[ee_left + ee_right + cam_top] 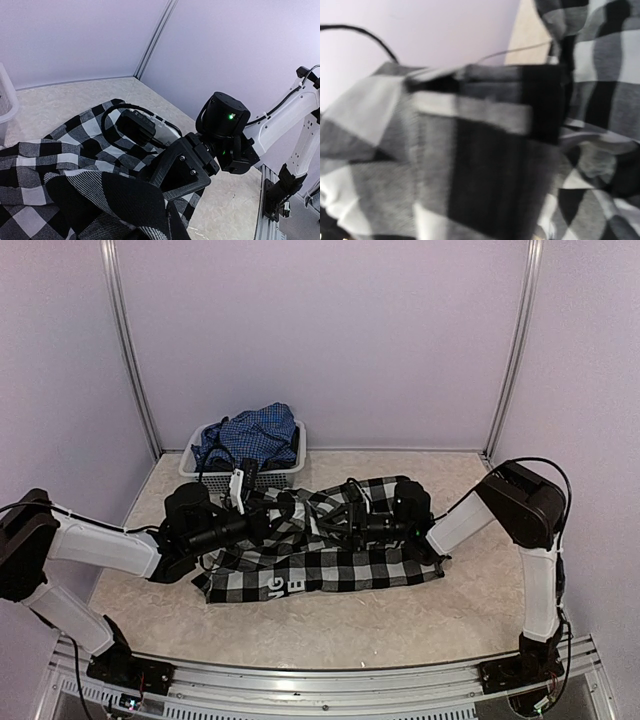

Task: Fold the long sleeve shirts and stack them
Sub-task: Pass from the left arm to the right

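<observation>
The black-and-white checked shirt (340, 568) lies crumpled across the middle of the table, white letters showing on its front edge. My left gripper (288, 508) is at its upper left part, and checked cloth (75, 145) drapes over its jaws and hides them. My right gripper (338, 523) reaches in from the right, facing the left one, with cloth bunched between them. One black finger (200, 167) of it shows in the left wrist view above a fold. Blurred checked cloth (485, 175) fills the right wrist view and hides the fingers. The blue shirt (255, 435) is heaped in the basket.
A white mesh basket (298, 468) stands at the back left against the wall, just behind the left gripper. Purple walls close the table on three sides. The metal rail (320, 680) with the arm bases runs along the near edge.
</observation>
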{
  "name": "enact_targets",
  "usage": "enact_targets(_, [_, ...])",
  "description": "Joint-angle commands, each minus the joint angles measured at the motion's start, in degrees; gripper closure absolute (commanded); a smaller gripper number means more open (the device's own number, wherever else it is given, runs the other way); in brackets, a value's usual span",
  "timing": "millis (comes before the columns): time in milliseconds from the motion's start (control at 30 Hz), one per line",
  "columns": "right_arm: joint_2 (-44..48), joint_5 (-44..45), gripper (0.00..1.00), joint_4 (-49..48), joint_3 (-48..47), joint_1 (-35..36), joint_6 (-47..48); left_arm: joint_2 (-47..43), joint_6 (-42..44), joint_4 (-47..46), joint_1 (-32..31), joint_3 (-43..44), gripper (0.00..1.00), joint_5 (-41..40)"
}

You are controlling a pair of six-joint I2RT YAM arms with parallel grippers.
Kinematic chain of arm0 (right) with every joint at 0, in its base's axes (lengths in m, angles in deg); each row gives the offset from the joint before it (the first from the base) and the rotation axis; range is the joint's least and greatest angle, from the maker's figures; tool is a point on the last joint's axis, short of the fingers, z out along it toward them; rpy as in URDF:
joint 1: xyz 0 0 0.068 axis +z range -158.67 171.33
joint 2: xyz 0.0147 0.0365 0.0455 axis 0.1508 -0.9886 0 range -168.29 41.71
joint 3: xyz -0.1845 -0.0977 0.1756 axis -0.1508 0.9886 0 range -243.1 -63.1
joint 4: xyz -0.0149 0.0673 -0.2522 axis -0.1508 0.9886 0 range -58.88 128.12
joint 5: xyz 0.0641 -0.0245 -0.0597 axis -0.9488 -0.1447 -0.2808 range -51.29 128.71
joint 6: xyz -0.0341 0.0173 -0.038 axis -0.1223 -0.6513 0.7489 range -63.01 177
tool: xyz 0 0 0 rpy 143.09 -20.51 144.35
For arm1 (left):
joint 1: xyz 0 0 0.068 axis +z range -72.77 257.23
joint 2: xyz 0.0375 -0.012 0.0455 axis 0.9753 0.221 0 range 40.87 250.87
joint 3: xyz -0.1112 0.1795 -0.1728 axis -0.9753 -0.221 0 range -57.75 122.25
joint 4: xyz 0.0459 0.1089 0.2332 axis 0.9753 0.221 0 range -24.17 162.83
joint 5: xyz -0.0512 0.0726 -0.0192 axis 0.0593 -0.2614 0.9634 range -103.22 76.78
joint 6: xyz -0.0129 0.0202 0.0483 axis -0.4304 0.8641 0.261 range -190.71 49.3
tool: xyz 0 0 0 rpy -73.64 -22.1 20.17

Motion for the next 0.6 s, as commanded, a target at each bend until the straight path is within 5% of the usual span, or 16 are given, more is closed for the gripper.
enact_targets(0, [-1.99,-2.45,0.54,-8.33,-0.83,1.07,-5.15,-1.44,1.53,-1.75,-0.56,-0.90,0.97,-1.20])
enact_targets(200, [-2.84,-2.79,0.73,-10.87,-0.96,1.40,-7.39,-1.54,1.82,-1.47,-0.74,-1.06,0.97,-1.74])
enact_targets(333, [-2.74,-2.18,0.98,-12.14,-0.10,1.26,-8.09,-1.95,2.36,-1.08,-0.88,-1.19,0.97,-2.10])
enact_targets(567, [2.77,-1.26,1.00,-7.16,2.77,0.36,-4.20,-3.30,5.16,2.33,-1.33,-1.54,0.90,-2.94])
